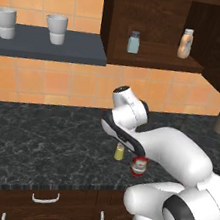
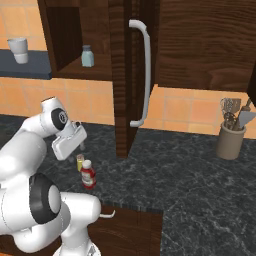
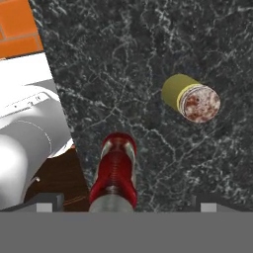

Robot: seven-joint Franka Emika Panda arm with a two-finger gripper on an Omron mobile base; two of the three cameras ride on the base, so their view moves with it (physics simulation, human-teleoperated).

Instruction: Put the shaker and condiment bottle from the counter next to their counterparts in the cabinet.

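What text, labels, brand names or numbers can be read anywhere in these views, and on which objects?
None can be read.
Red condiment bottle: a pale label patch, no legible lettering.
Yellow shaker: speckled cap, no text.
Orange-tan bottle in the cabinet: too small and blurred to tell.
Pale blue-grey shaker: no visible marking.

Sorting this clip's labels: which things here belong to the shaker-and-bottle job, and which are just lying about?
Job: yellow shaker, red condiment bottle, counter, cabinet, pale blue-grey shaker, orange-tan bottle.
Lying about: white cups, grey-blue wall shelf, utensil crock.
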